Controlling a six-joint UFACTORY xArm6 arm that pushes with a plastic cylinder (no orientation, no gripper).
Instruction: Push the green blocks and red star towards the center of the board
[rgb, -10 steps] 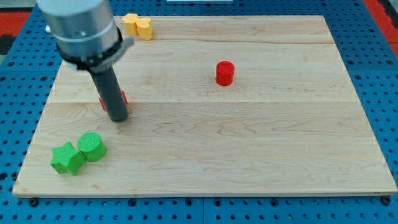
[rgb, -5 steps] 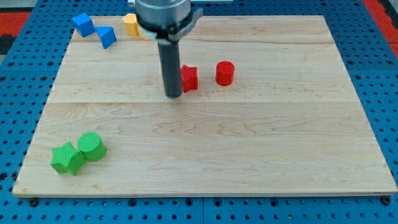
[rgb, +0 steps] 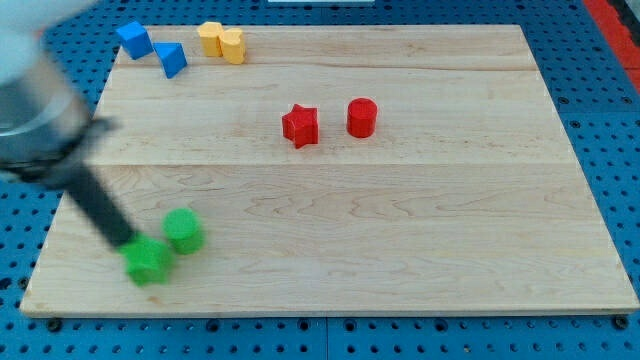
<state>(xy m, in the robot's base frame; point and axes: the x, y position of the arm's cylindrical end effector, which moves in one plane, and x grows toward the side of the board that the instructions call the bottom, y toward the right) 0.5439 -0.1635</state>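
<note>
Two green blocks lie near the board's bottom left: a green cylinder (rgb: 184, 229) and, just below and to its left, a blurred green star-like block (rgb: 148, 260). My tip (rgb: 124, 241) is motion-blurred and touches the upper left side of the green star-like block. The red star (rgb: 300, 126) lies a little above and left of the board's middle, apart from my tip.
A red cylinder (rgb: 362, 117) stands just right of the red star. Two blue blocks (rgb: 133, 39) (rgb: 171, 59) and two yellow blocks (rgb: 221, 42) sit along the top left edge of the wooden board (rgb: 450, 220).
My tip swept from beside the red star down to the bottom left. Both green blocks have shifted rightwards. The red star stayed where it was pushed, left of the red cylinder.
</note>
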